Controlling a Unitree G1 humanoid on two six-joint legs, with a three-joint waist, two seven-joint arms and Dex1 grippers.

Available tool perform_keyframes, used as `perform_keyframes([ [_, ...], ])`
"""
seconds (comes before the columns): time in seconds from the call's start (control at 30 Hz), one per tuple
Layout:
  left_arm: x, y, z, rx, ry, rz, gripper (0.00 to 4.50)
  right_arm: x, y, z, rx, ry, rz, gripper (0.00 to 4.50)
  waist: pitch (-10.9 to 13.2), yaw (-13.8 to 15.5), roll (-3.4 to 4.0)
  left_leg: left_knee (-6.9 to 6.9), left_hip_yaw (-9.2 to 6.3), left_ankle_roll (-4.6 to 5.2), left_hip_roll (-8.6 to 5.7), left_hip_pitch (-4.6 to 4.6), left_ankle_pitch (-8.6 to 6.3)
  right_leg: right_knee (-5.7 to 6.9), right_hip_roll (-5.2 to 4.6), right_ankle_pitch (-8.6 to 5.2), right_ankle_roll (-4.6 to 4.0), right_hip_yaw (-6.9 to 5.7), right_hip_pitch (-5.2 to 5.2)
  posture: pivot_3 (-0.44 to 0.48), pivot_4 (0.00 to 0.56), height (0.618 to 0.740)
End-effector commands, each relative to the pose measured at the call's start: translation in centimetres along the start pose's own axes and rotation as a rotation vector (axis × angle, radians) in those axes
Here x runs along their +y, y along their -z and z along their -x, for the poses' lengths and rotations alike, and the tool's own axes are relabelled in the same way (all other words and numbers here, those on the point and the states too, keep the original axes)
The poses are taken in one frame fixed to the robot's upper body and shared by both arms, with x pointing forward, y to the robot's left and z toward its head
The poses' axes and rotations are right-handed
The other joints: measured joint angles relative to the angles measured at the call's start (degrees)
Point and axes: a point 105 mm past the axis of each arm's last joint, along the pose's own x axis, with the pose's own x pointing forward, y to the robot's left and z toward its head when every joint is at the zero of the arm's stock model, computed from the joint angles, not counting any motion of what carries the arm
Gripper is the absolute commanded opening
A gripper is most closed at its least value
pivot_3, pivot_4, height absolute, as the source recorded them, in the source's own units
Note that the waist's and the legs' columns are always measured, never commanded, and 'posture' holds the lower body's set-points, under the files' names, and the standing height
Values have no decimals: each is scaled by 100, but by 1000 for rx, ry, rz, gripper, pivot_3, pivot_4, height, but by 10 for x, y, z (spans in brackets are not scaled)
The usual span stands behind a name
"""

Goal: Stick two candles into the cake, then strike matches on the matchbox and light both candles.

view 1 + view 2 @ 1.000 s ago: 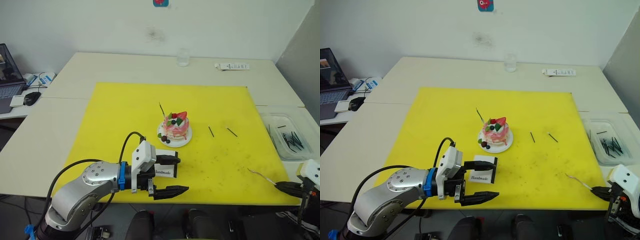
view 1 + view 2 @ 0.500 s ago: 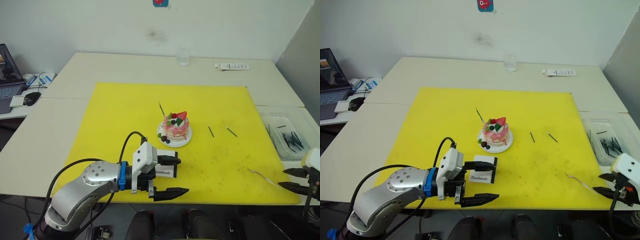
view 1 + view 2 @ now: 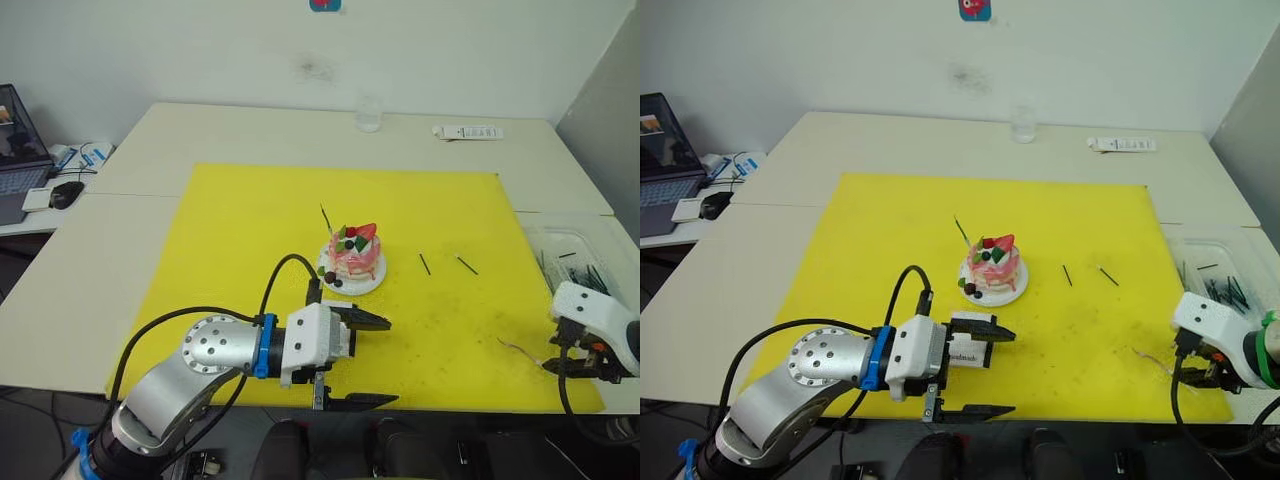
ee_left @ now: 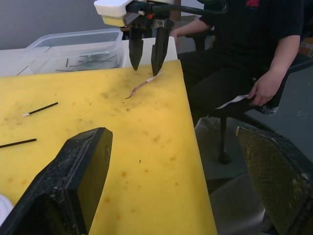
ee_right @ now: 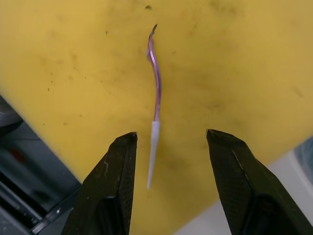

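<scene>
Straddling a pinkish-tan candle at the yellow mat's near right corner: right gripper, fingers parted, empty.

Left gripper wide open beside the matchbox, near side of mat. Cake at centre, green candle in it; two matches to its right.

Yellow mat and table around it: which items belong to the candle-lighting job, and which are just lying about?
Job items:
cake
green candle in the cake
pinkish candle on the mat
matches
matchbox

Lying about:
glass
remote
laptop
mouse
</scene>
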Motion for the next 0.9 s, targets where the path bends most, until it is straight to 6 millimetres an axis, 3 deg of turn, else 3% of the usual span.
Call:
perform_keyframes([
  [0.03,-5,-13,-4,-42,11,-51,4500,-6,-4,2,5,31,23,2312,0,0,1,1,1,0,0,0,0,1,0,0,0,0,0,0,150,740],
  [0.47,-4,-5,-4,-39,-1,-20,4500,-3,-8,-14,8,-9,33,2312,0,-4,1,2,2,0,1,3,0,4,0,1,1,1,0,0,150,740],
  [0.57,-4,-1,-5,-34,-6,-19,4500,-3,-7,-17,14,-16,39,1711,-1,-4,2,3,1,0,1,3,0,5,0,1,1,0,1,0,150,740],
  [0.73,-4,4,-4,-34,-10,-7,4500,-3,-9,-20,11,-23,39,16,-1,-6,2,3,2,0,1,4,0,5,0,1,0,1,1,0,150,740],
  [0.9,-5,5,-2,-53,-5,21,4500,-7,-15,-12,-16,-21,36,16,-1,-7,2,3,2,0,3,4,0,5,0,1,0,1,1,0,150,740],
])
